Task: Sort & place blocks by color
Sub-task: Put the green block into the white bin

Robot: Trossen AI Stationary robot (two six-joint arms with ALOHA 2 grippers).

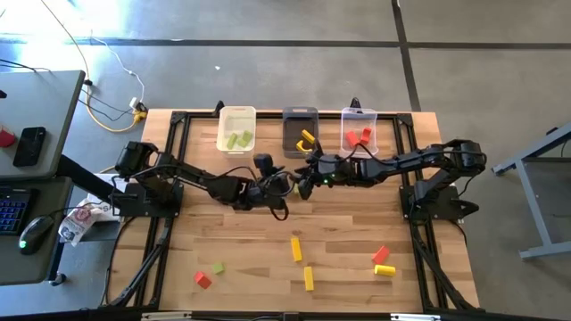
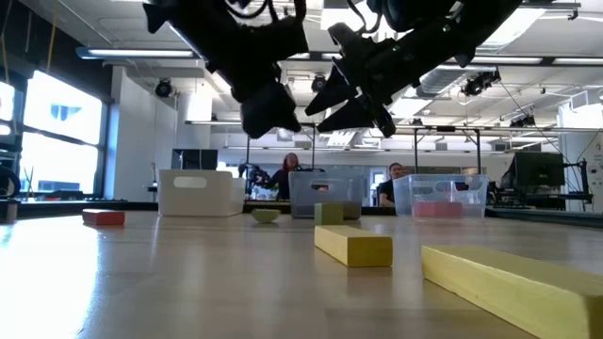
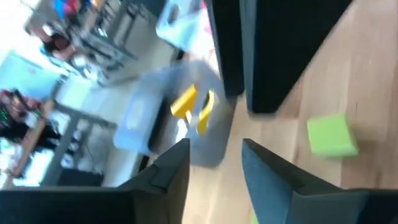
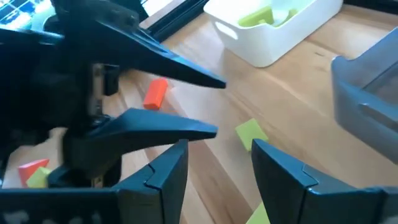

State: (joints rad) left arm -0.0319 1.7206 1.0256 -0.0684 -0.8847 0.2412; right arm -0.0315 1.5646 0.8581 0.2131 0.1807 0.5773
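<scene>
Both grippers hang open and empty in the air over the middle of the table, facing each other, just in front of the bins. My left gripper (image 1: 284,185) (image 3: 216,149) comes from the left, my right gripper (image 1: 305,181) (image 4: 221,149) from the right. A light green block (image 3: 333,134) (image 4: 249,132) lies flat on the table below them. The white bin (image 1: 236,129) holds green blocks, the dark grey bin (image 1: 300,132) yellow ones, the clear bin (image 1: 359,132) red ones. Near the front edge lie yellow bars (image 1: 296,248) (image 1: 309,277), a red block (image 1: 380,255) and a yellow one (image 1: 384,269).
A green block (image 1: 217,267) and a red block (image 1: 203,280) lie at the near left. The three bins stand in a row along the far edge. Bare wood shows between the grippers and the near blocks. A desk with a keyboard and mouse stands left of the table; people sit in the room behind.
</scene>
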